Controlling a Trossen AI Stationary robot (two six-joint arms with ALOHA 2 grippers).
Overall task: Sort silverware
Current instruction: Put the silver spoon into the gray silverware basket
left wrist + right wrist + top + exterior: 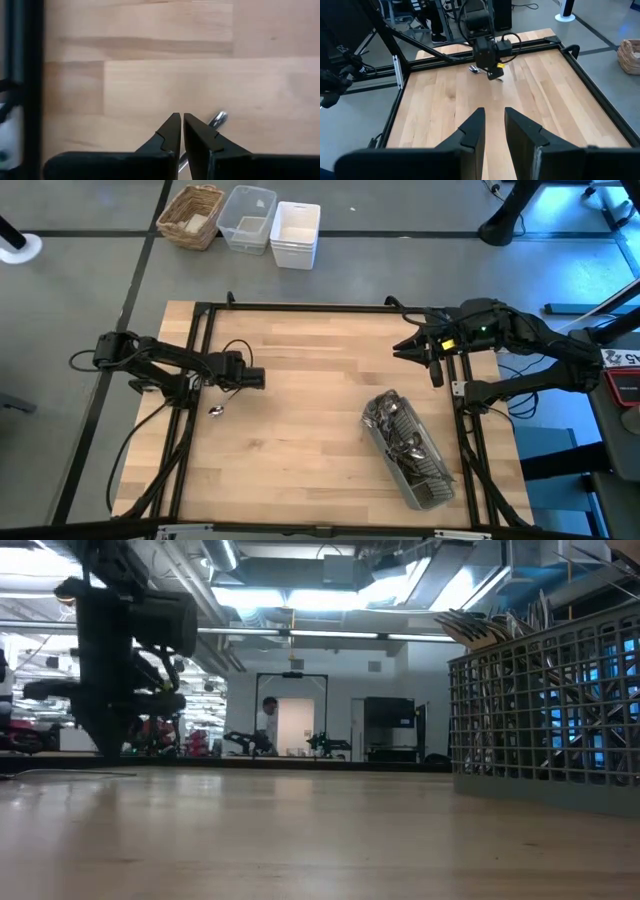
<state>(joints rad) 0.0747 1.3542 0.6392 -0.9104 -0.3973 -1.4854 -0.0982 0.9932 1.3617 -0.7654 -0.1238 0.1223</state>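
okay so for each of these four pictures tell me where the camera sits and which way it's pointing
High view: above the table, looking straight down; both arms show.
Low view: at tabletop height, looking level across into the room; caddy at right, one dark arm at left.
Left wrist view: looks down past the shut left gripper at wood and a piece of silverware.
Right wrist view: looks across the table past the right gripper at the left arm.
Shared: high and low views both show the caddy.

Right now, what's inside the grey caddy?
The grey caddy stands upright on the table, packed with silverware; handles and tips poke out its open top. Its mesh walls hide individual pieces, so a count isn't possible. One spoon lies outside, near the left pincer.
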